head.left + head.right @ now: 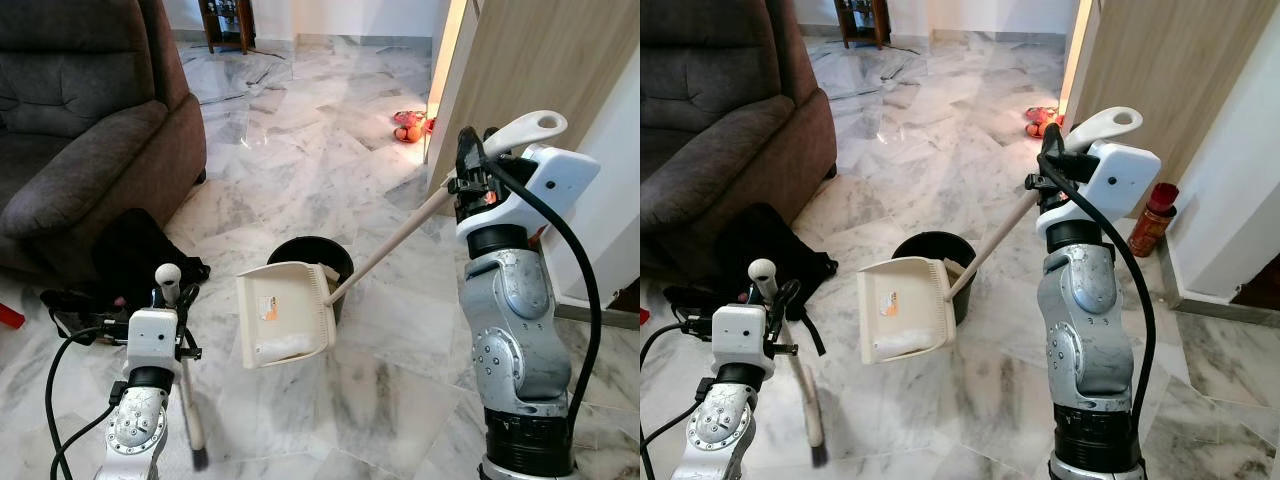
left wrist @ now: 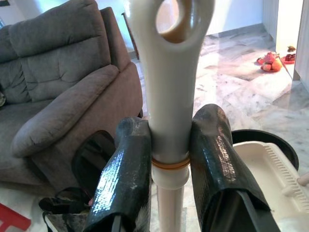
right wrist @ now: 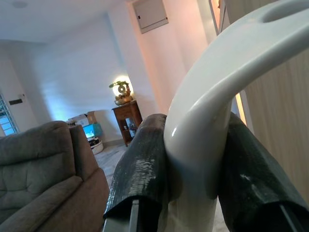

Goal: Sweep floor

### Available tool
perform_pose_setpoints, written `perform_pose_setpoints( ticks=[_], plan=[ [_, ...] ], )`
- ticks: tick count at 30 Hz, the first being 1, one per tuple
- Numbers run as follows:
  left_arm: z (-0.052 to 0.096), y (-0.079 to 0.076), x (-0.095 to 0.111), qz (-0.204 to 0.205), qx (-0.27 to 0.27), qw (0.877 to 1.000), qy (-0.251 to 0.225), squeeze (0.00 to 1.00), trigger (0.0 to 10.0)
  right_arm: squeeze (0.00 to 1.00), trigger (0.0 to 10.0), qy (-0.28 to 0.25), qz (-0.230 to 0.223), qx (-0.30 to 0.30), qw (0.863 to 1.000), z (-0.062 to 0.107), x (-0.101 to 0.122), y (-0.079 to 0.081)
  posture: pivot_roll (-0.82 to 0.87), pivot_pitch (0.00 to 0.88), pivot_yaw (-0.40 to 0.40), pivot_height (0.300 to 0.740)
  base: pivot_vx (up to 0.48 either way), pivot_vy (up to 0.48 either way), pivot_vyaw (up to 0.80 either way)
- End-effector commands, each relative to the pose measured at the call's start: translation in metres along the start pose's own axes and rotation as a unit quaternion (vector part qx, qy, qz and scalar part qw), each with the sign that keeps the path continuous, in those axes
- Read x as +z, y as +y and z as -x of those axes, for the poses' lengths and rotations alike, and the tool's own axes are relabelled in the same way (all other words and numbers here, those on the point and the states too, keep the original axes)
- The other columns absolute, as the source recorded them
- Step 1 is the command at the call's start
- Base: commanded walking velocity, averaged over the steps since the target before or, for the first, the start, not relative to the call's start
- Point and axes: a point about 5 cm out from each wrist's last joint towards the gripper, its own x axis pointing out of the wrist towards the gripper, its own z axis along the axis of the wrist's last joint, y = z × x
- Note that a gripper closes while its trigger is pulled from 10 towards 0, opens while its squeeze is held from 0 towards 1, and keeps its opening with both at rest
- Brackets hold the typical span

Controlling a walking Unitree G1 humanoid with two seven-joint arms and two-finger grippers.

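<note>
At about 10 o'clock we see a big gray sofa (image 1: 80, 120), w/ a black bag (image 1: 135, 250) on the marble floor (image 1: 300, 160) just beside it. Low at 8 o'clock our left tool (image 1: 172, 292) is clenched on the broom handle (image 2: 169, 96); the two black fingers (image 2: 126, 179) squeeze the white stick from both sides. The broom (image 1: 190, 410) goes down to the floor, and its dark bristle end sits near 7 o'clock.

In the middle is the cream dustpan (image 1: 285, 315), tilted, w/ some white bits in it. It is partly over a black bin (image 1: 312, 258), which is right behind it at 12 o'clock from the pan. The dustpan's long handle (image 1: 400, 235) goes up toward 2 o'clock, where our right tool (image 1: 478, 160) is clenched on its curved top. Far off near 1 o'clock, some red & orange things (image 1: 408, 127) lie by a wooden door (image 1: 540, 60).
</note>
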Motion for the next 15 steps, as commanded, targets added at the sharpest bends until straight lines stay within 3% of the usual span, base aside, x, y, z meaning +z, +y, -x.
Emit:
perform_pose_setpoints(
  ticks=[1,15],
  plan=[
    [-0.0022,0.0035,0.0090,-0.019,0.005,1.000,-0.020,0.00,10.0,0.00,10.0,-0.039,-0.016,0.015,0.999,-0.0028,0.0176,0.0076,0.07,0.037,0.042,0.740,0.000,0.000,0.00],
    [-0.0025,0.0028,0.0082,-0.020,0.011,1.000,-0.015,0.00,10.0,0.00,10.0,-0.039,-0.008,0.019,0.999,-0.0036,0.0179,0.0074,0.07,0.042,0.034,0.740,0.000,0.000,0.00]
  ],
)
